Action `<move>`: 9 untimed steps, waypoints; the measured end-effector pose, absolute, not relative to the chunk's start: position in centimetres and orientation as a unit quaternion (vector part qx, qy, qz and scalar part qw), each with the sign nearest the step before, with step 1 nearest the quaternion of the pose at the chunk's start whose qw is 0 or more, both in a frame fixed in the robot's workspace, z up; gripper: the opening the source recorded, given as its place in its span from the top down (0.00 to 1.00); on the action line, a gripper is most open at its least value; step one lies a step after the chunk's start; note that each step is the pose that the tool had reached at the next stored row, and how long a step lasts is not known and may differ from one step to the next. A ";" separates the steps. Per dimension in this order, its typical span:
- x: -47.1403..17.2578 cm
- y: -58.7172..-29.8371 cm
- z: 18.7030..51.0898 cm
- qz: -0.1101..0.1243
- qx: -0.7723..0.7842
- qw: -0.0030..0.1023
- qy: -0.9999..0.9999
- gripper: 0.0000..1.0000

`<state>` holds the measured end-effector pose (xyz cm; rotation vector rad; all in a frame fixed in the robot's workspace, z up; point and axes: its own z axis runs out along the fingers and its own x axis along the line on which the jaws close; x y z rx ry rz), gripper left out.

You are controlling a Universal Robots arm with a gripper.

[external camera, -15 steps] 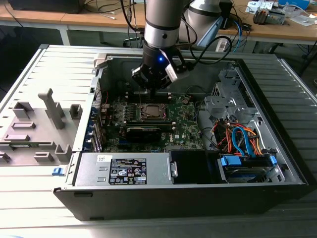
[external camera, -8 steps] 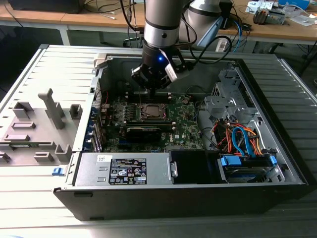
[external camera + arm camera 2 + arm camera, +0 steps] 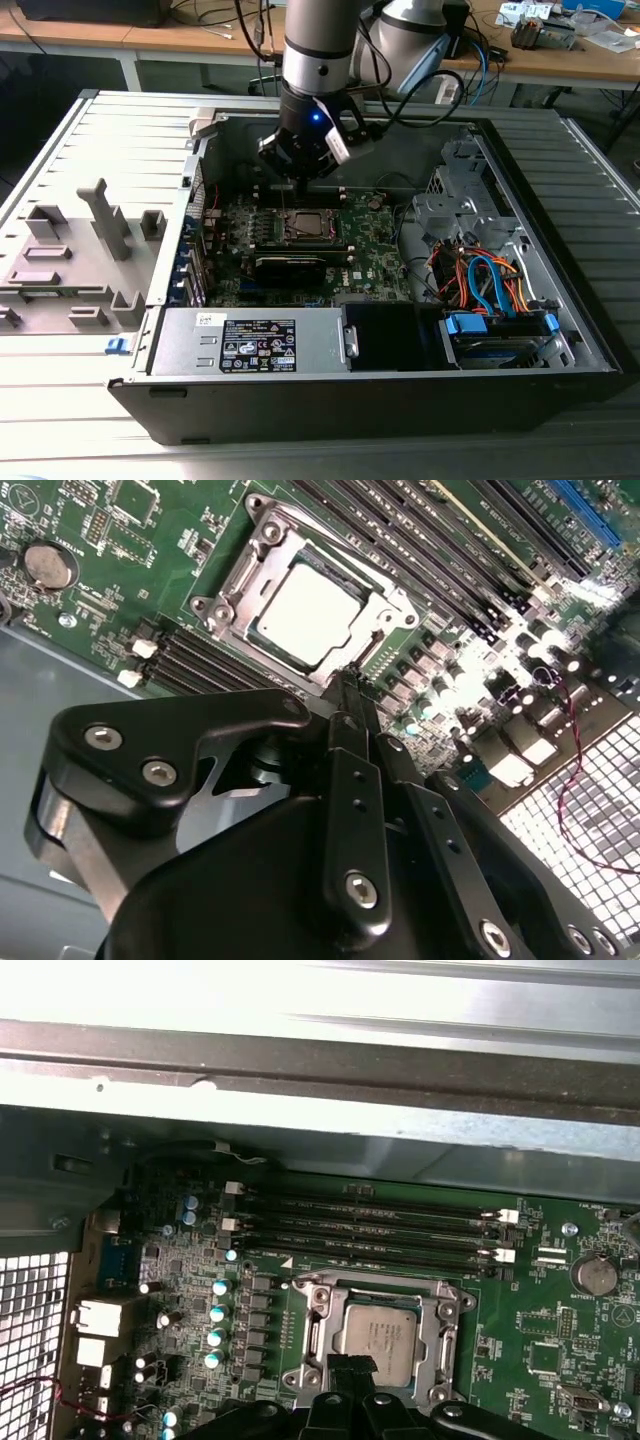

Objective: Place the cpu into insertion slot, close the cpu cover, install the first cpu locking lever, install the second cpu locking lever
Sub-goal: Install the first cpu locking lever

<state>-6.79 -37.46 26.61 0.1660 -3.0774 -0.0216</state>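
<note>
Directly beneath the hand [image 3: 345, 685], the cpu [image 3: 305, 615] lies seated in the insertion slot [image 3: 262, 555].

A grey ribbed surface [image 3: 60, 380] is carrying the open black computer case [image 3: 380, 400], which is lying on its side, with grey moulded fixtures [image 3: 75, 250] sitting toward the exterior view's left.

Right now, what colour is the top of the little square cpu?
Silver-grey. The cpu shows best in the second wrist view.
</note>
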 end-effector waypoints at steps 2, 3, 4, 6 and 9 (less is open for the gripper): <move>-7.0 -37.5 26.6 -0.007 0.054 0.029 -0.998 0.89; -7.3 -37.5 26.6 -0.007 0.054 0.029 -0.998 0.89; -7.5 -37.5 26.6 -0.007 0.054 0.029 -0.998 0.89; -7.6 -37.5 26.6 -0.007 0.054 0.029 -0.998 0.89; -7.9 -37.5 26.6 -0.007 0.054 0.028 -0.998 0.89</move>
